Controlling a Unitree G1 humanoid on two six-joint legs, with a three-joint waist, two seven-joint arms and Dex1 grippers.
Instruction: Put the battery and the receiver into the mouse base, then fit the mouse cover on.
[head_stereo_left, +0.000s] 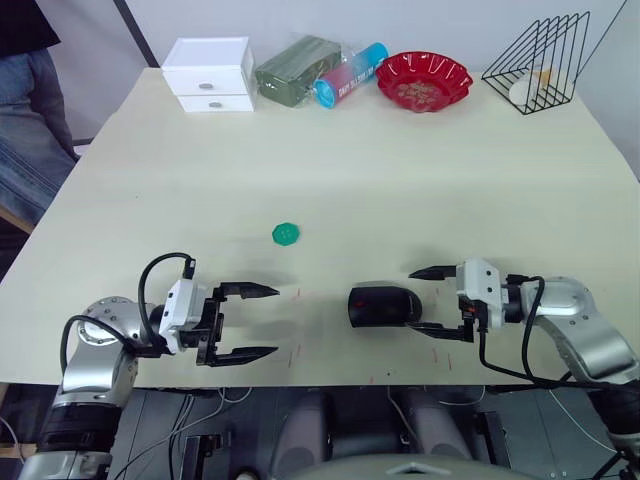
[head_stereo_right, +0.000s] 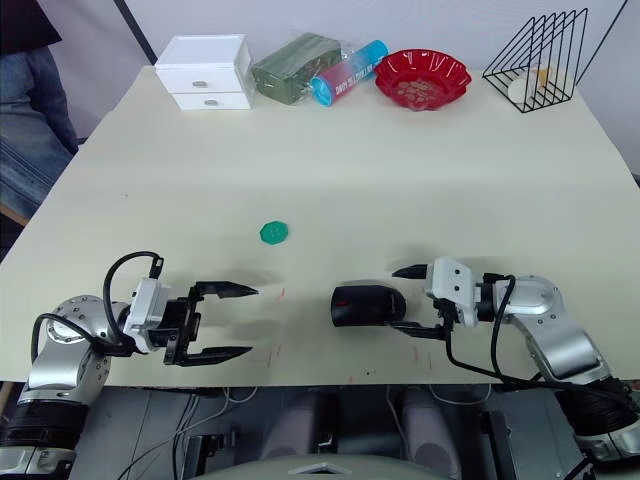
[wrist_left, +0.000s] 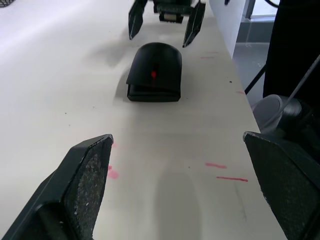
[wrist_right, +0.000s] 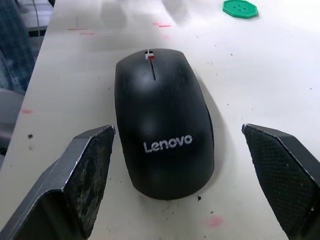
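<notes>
The mouse cover (head_stereo_left: 384, 304) sat on the mouse, which lay on the table (head_stereo_left: 400, 170) close to its near edge, a little toward the robot's right of the middle. The cover was a smooth black shell with a white brand name printed across it and a thin red line at the scroll wheel. The base beneath it could not be made out apart from the cover.

The right claw (head_stereo_left: 432, 302) rested at the mouse's rear end, its two black fingers spread wide apart and holding nothing. The mouse lay in line with that gap, its rear end already between the fingertips, and whether either finger touched the shell could not be told.

The left claw (head_stereo_left: 262, 322) hovered near the same near edge, well apart from the mouse on its other side. Its fingers also stood wide apart and empty, pointing toward the mouse's front end across a stretch of bare table with small red marks (wrist_left: 223, 171).

A green scalloped disc (head_stereo_left: 286, 233) lay farther in from the edge, between the two claws. A white drawer box (head_stereo_left: 209, 74) and a red bowl (head_stereo_left: 424, 79) stood along the far edge.
</notes>
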